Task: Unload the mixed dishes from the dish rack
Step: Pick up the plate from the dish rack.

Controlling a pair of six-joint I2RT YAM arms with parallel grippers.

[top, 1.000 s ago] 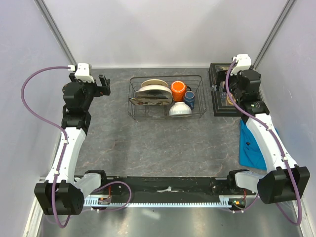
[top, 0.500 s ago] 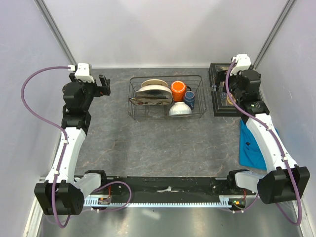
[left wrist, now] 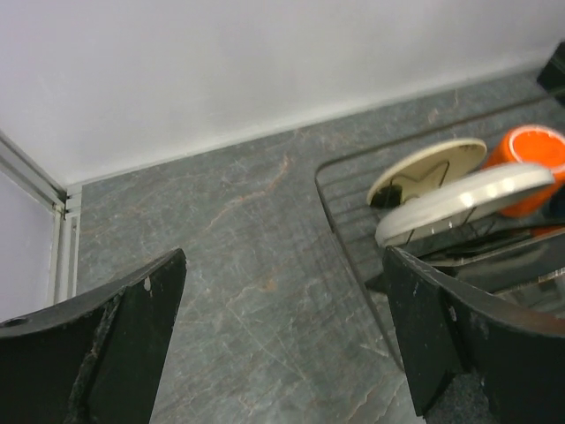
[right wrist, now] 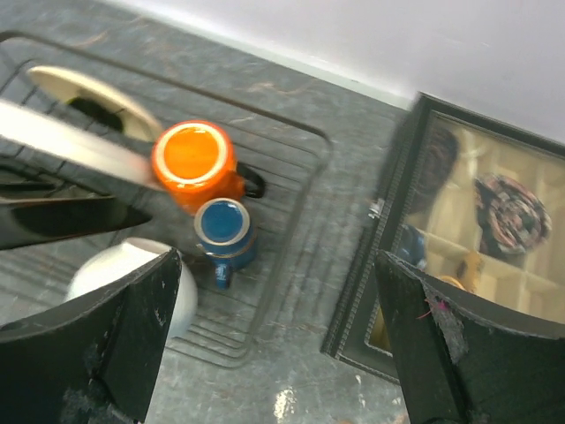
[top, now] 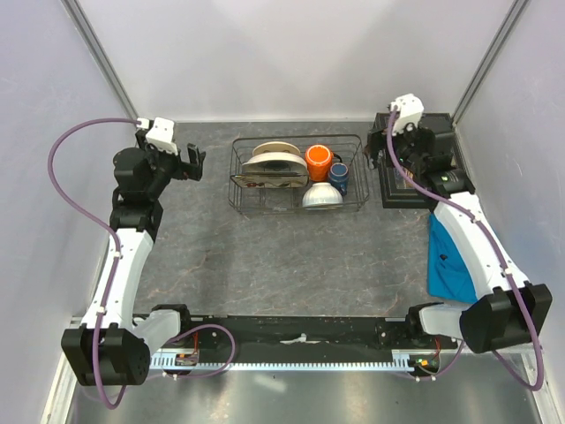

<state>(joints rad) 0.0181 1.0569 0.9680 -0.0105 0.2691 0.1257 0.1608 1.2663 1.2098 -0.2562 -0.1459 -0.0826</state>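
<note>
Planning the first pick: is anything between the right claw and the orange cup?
Nothing visible. The open right claw hangs off the dish rack's right end; only its low wire side lies between, and the orange cup rises above it.

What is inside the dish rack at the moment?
An orange cup, a dark blue mug and a white bowl on the right; pale dishes leaning on the left. What lies beneath them is mostly covered.

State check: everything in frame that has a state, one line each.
left gripper: jaws open, empty
right gripper: jaws open, empty
dish rack: loaded
round pale plate: on edge, leaning
white bowl: upside down in rack
orange cup: in rack, on end
dark blue mug: in rack, on end
black box: lid shut
</note>
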